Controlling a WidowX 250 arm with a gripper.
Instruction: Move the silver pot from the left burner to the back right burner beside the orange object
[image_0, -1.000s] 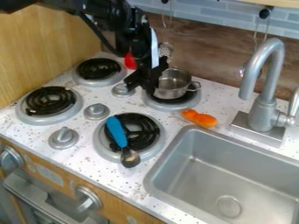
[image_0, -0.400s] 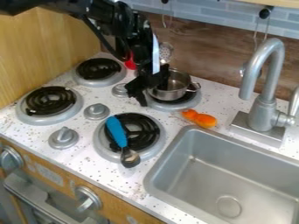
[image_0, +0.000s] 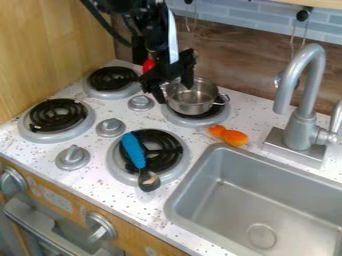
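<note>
One speckled white countertop (image_0: 127, 202) spreads below me, and the biggest thing set into it is the stainless-steel sink basin (image_0: 234, 200) at the lower right, its round drain (image_0: 261, 236) near the bottom edge of the view. The curved gooseneck faucet (image_0: 305, 122) stands upright behind that basin. Four black coil burners sit to the left of the sink: back left (image_0: 112, 78), front left (image_0: 58, 115), front right (image_0: 170, 150) and back right (image_0: 219, 117).

My own black gripper (image_0: 175, 91) hangs over the back-right one, tilted down, with my jaws parted fairly wide, one to each side of a gap, and nothing clamped that I can make out. The small two-handled metal saucepan (image_0: 194, 104) sits upright on that burner, right by my tips; from this angle I can't tell whether I touch its left side. A blue-handled spoon (image_0: 138, 159) lies across the front-right burner, its dark bowl towards the counter's front edge. An orange toy vegetable (image_0: 229, 135) rests on the counter between the saucepan and the sink. Smallest of all, a red object (image_0: 148, 65) peeks out behind me, near the back-left burner.
</note>
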